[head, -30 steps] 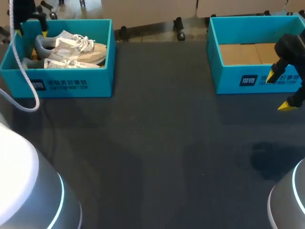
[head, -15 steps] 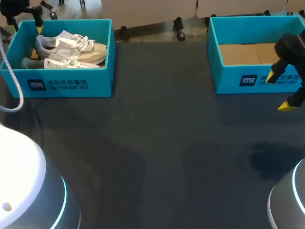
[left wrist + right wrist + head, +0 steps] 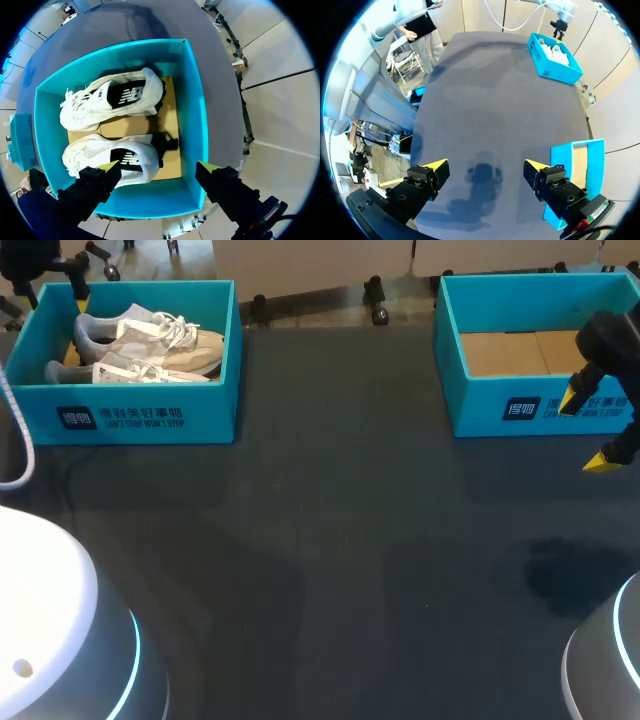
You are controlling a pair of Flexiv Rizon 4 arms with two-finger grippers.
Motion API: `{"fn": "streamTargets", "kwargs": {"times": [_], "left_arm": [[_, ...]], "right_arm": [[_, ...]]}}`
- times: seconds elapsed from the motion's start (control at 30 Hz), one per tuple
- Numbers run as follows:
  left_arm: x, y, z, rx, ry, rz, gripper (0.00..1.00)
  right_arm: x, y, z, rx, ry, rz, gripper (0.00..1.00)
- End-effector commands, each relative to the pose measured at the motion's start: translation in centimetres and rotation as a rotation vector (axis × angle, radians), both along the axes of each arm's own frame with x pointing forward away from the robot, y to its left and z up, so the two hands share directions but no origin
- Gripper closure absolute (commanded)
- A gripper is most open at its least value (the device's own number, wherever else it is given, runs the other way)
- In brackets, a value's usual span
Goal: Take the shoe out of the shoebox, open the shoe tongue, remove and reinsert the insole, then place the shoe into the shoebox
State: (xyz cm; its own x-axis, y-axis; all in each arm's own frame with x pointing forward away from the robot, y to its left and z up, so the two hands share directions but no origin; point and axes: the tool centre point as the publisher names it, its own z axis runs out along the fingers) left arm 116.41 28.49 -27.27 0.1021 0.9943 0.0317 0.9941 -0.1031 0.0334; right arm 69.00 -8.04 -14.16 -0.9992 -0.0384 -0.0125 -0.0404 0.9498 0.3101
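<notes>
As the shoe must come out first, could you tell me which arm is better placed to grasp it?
Likely left. The left gripper hangs open above the back left corner of the shoes' box; the right gripper is by the empty box.

And here's the table point(image 3: 330, 540), a broad dark grey surface with a matte, cloth-like look, running wide from near edge to far. The light comes down soft and even, no hard glare. One blurry dark shadow point(image 3: 575, 575) is pooled on the surface towards the right side, with fainter bands of shade across the middle.
</notes>
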Motion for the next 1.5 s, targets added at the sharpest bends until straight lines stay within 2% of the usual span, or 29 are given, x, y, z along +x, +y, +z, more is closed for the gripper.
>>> {"fn": "streamTargets", "kwargs": {"times": [0.03, 0.97, 1.5], "left_arm": [[-0.1, 0.0, 0.0, 0.002, -0.003, 0.000, 0.00], [-0.1, 0.0, 0.0, 0.002, -0.003, 0.000, 0.00], [-3.2, 1.0, 2.4, -0.045, 0.028, -0.064, 0.00]], "right_arm": [[0.1, 0.0, -0.1, -0.002, 0.002, 0.000, 0.00], [0.1, 0.0, -0.1, -0.002, 0.002, 0.000, 0.00], [0.1, 0.0, -0.1, -0.002, 0.002, 0.000, 0.00]]}}
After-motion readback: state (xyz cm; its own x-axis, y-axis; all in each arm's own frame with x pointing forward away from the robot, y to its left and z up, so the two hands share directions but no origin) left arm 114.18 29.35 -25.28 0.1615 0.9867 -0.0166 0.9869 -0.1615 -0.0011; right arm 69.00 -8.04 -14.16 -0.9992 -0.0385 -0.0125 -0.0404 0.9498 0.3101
